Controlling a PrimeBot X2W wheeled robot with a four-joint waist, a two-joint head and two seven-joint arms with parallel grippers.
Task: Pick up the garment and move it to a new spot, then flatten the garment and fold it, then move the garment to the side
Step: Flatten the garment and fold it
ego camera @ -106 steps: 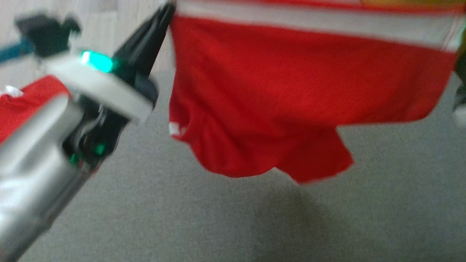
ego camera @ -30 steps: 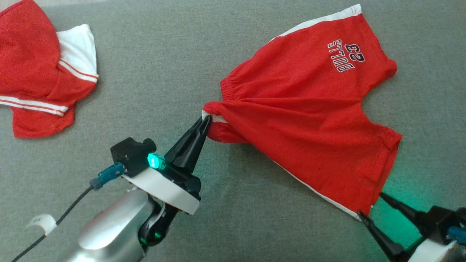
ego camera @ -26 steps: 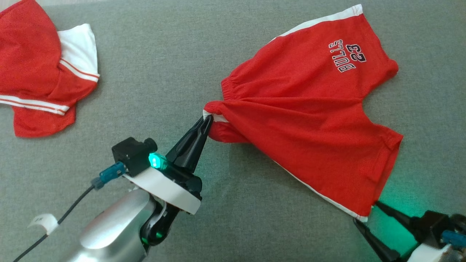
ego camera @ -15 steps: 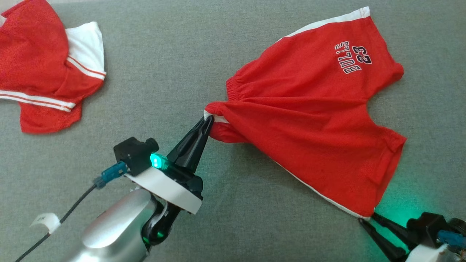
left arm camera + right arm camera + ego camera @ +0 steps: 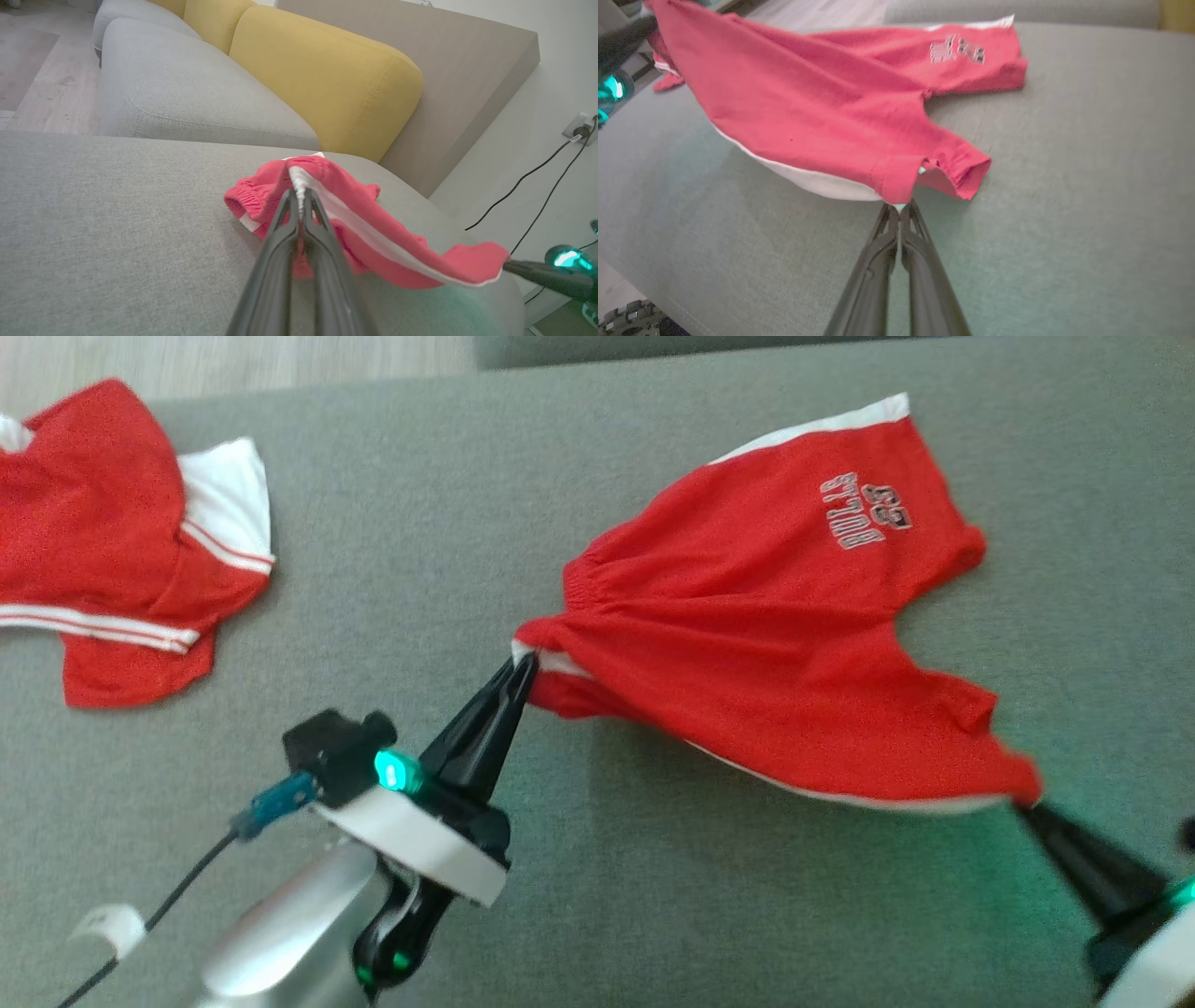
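The garment (image 5: pixel 784 644) is a pair of red shorts with a white side stripe and "BULLS 23" print, spread on the grey sofa seat. My left gripper (image 5: pixel 525 665) is shut on the waistband corner, seen close up in the left wrist view (image 5: pixel 299 198). My right gripper (image 5: pixel 1025 807) is shut on the corner of the near leg hem, lifting it off the seat; the right wrist view shows its fingertips (image 5: pixel 900 209) pinching that hem of the garment (image 5: pixel 840 116). The near edge of the garment (image 5: pixel 373 233) hangs stretched between both grippers.
A second red and white garment (image 5: pixel 112 551) lies at the far left of the grey seat (image 5: pixel 420 541). Yellow back cushions (image 5: pixel 327 79) stand behind the seat. The seat's edge, a wall and black cables (image 5: pixel 537 177) lie to the right.
My right gripper has closed on the near leg hem corner and pulled it up and to the right. The left gripper keeps its hold. The head camera has shifted slightly.
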